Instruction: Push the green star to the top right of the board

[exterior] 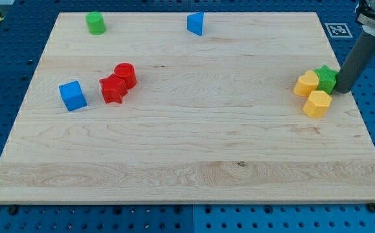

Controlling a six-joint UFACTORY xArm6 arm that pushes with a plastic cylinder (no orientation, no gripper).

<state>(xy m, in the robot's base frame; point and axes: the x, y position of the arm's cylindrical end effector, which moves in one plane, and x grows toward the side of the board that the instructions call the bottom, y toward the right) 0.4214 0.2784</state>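
The green star [327, 78] lies near the board's right edge, about a third of the way down. It touches a yellow block [306, 84] on its left, and a yellow hexagon [317, 103] sits just below it. My tip [342, 90] stands right against the star's right side, at the board's right edge. The dark rod rises from there toward the view's top right.
A green cylinder [96, 22] and a blue wedge-like block [195, 23] sit near the top edge. A blue cube [72, 96], a red star [113, 89] and a red cylinder [125, 75] lie at the left. The wooden board [187, 149] lies on a blue perforated table.
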